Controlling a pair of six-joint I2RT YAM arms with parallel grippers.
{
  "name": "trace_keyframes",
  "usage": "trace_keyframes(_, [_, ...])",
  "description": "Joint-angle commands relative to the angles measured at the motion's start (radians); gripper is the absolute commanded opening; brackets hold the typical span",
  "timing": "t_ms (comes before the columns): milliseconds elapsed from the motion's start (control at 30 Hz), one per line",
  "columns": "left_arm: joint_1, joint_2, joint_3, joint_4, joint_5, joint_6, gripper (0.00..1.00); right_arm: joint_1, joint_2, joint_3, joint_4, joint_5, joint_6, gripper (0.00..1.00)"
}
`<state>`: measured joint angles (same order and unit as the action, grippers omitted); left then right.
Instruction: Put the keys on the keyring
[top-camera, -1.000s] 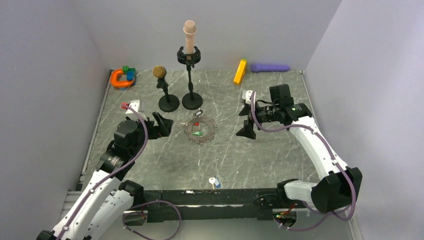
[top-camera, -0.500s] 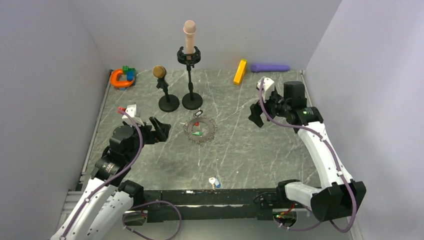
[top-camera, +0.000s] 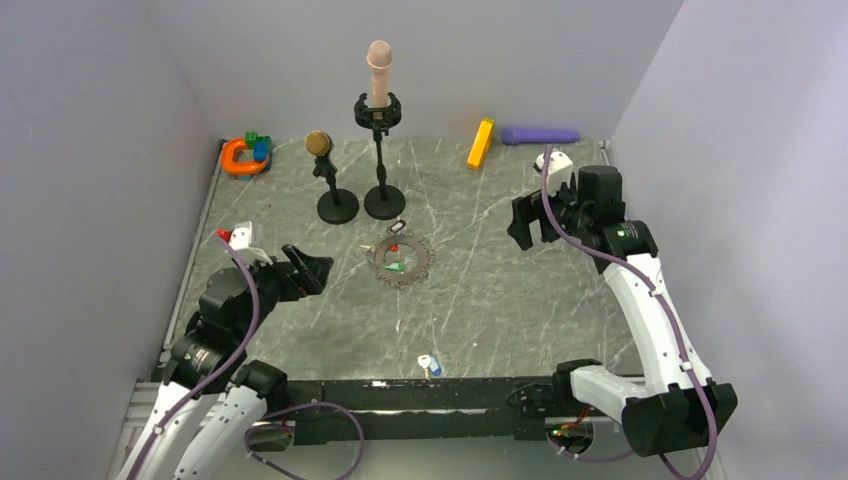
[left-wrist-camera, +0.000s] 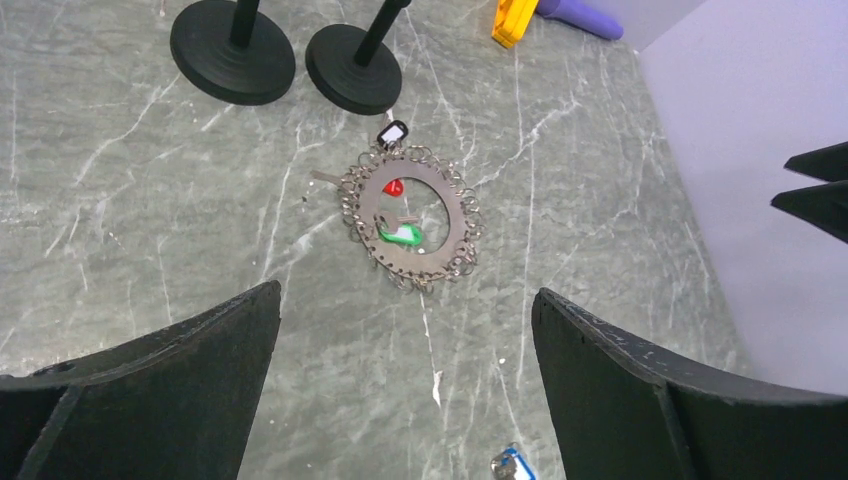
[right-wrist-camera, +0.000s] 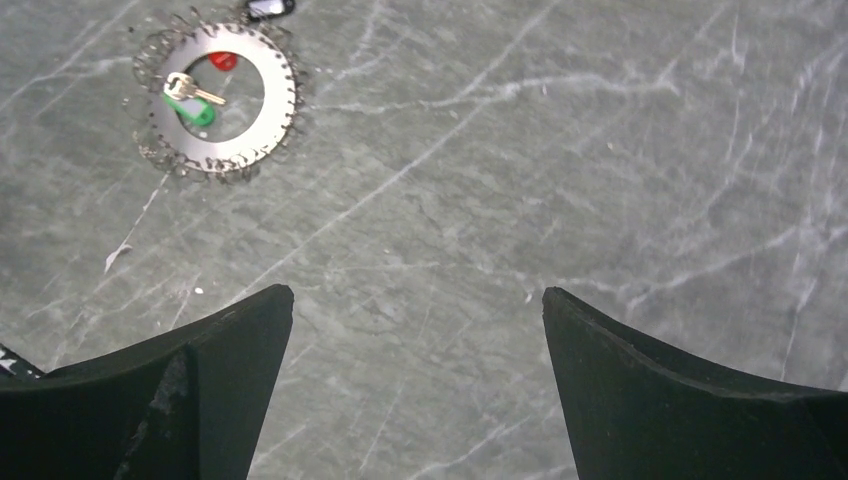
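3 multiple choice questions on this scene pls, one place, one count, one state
1. Where is the green key's head? A) inside the keyring's hole B) by the arms' bases C) held in the air
2. How many round black stand bases? A) one B) two C) four
3. The left gripper is: A) shut on a key B) open, empty C) shut, empty
Answers: 1 A, green shows within the ring; 2 B, two stand side by side behind it; 3 B, fingers spread wide, nothing between.

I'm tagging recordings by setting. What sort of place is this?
Probably a robot-lab test cell: bare grey walls enclose a marble-patterned table, and mismatched props lie about, like the keyring and yellow block.
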<state>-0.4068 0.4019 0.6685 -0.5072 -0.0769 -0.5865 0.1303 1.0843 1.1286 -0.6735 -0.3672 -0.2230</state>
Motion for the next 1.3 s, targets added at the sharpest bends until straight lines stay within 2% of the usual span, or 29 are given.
trace_keyframes(0, [0.005, -0.028, 0.077, -0.081, -0.012, -0.077, 0.99, -0.005, 0.007, 0.080, -0.080, 0.108, 0.084, 1.00])
trace_keyframes(133, [0.005, -0.015, 0.121, -0.114, -0.001, -0.082, 0.99, -0.005, 0.003, 0.094, -0.071, 0.056, 0.089, 1.00])
trace_keyframes(367, [0.005, 0.087, 0.189, -0.156, 0.063, -0.082, 0.99, -0.005, -0.066, 0.074, -0.127, -0.227, -0.072, 1.00])
trace_keyframes(433, [0.005, 0.096, 0.190, -0.127, 0.084, -0.104, 0.99, -0.005, -0.091, 0.060, -0.103, -0.220, -0.041, 1.00])
trace_keyframes(567, [0.005, 0.074, 0.175, 0.005, 0.145, -0.129, 1.00, -0.006, -0.109, 0.042, -0.024, -0.043, 0.160, 1.00])
trace_keyframes(667, [0.005, 0.051, 0.174, 0.045, 0.139, -0.128, 0.99, -0.008, -0.116, 0.043, -0.008, -0.014, 0.204, 1.00])
trace_keyframes(767, [0.005, 0.049, 0.194, -0.006, 0.114, -0.117, 1.00, -0.008, -0.134, 0.033, -0.013, -0.078, 0.158, 1.00])
trace_keyframes(867, [0.005, 0.048, 0.186, -0.055, 0.114, -0.131, 1.00, -0.007, -0.147, 0.030, -0.068, -0.228, 0.055, 1.00])
trace_keyframes(1000, [0.006, 0.050, 0.096, -0.056, 0.141, -0.180, 0.99, -0.007, -0.162, -0.008, -0.115, -0.395, -0.058, 1.00])
trace_keyframes(1167, [0.005, 0.090, 0.048, -0.053, 0.168, -0.207, 0.99, -0.007, -0.156, -0.021, -0.114, -0.439, -0.083, 1.00])
trace_keyframes(1267, [0.005, 0.079, 0.031, -0.038, 0.160, -0.206, 1.00, -0.008, -0.157, -0.025, -0.081, -0.390, -0.029, 1.00])
